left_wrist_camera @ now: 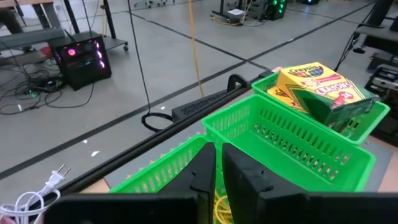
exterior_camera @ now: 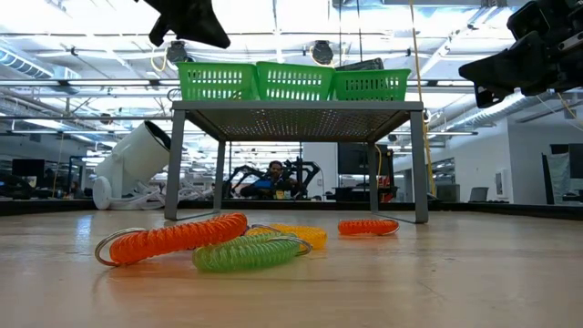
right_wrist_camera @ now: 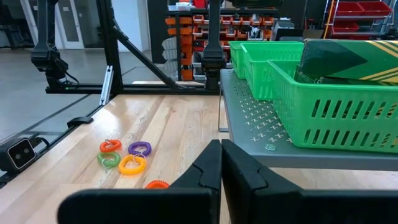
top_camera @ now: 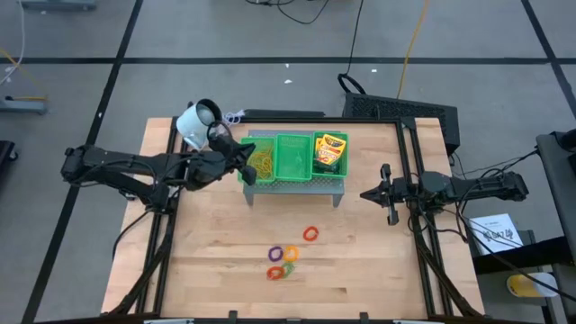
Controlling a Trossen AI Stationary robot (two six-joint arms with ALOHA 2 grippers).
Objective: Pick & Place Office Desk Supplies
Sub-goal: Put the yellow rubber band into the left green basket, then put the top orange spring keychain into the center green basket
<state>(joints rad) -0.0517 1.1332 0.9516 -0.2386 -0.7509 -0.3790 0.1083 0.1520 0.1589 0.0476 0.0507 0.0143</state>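
A green three-part tray (top_camera: 294, 169) stands on a grey perforated metal stand (top_camera: 297, 187) at the table's far middle. Its right part holds a yellow-and-green crayon box (top_camera: 330, 153) (left_wrist_camera: 317, 90). Its left part holds yellowish rubber bands (top_camera: 264, 162) (left_wrist_camera: 219, 208). My left gripper (top_camera: 245, 169) (left_wrist_camera: 219, 155) hovers over the left part's left rim, its fingers a narrow gap apart with nothing between the tips. Small coiled rings (top_camera: 286, 259) (exterior_camera: 173, 239) (right_wrist_camera: 127, 158) in red, orange, purple and green lie on the table nearer the front. My right gripper (top_camera: 364, 193) (right_wrist_camera: 221, 149) waits shut, right of the stand.
A white round-headed device (top_camera: 198, 120) (exterior_camera: 137, 155) with a cord lies at the table's far left, close behind my left arm. One more orange ring (top_camera: 310, 234) lies apart from the cluster. The tray's middle part (left_wrist_camera: 292, 134) shows nothing inside.
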